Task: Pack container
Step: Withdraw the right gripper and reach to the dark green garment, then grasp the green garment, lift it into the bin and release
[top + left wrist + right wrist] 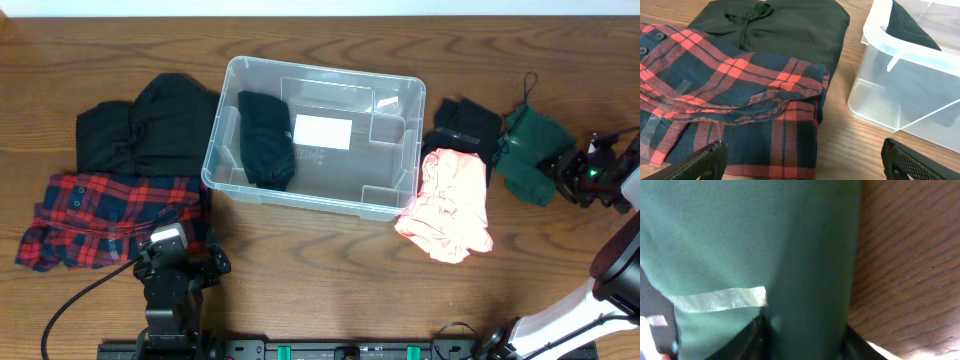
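The right jaws pinch a fold of the green garment (740, 240) lying on the surface (330, 290); the left jaws hang wide open and empty over the red plaid shirt (740, 85). The clear container (216, 160) sits mid-surface between the piles with one folded black garment (266, 140) inside. Packing looks barely begun: the green piece, pink top (447, 205), plaid shirt and black drawstring top (150, 125) all lie outside.

One container (330, 200), six garments (445, 205)

In the right pincer (804, 335) the cloth (740, 240) is dark green, with one pale strip (720, 299). Before the left pincer (802, 162) the shirt (740, 85) is checked red and navy, the container (880, 35) colourless, the table (840, 130) brown.
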{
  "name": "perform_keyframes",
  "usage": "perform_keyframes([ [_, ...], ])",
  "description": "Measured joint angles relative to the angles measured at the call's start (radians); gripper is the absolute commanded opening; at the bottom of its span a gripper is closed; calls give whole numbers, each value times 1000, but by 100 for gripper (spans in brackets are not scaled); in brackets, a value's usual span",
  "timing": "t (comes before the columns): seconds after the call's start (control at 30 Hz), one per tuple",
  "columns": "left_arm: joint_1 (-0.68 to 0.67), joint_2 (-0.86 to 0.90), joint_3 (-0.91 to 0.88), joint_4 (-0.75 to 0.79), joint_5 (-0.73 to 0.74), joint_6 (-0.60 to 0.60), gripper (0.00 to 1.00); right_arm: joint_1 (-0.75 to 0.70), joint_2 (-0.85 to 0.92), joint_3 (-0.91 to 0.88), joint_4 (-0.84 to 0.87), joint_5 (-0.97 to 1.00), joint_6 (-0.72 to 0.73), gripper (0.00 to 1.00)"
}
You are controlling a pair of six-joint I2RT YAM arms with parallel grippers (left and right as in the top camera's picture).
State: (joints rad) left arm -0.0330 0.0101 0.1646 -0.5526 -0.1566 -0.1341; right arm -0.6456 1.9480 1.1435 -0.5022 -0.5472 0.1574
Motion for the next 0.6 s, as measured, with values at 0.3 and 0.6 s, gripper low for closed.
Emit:
perform_keyframes([
  [0.3, 0, 0, 0, 0, 0, 0, 98, 8, -115, -12, -91, -64, 4, 10],
  [0.6, 0, 0, 0, 0, 0, 0, 98, 280, -660, -12, -110, -153, 48, 6],
])
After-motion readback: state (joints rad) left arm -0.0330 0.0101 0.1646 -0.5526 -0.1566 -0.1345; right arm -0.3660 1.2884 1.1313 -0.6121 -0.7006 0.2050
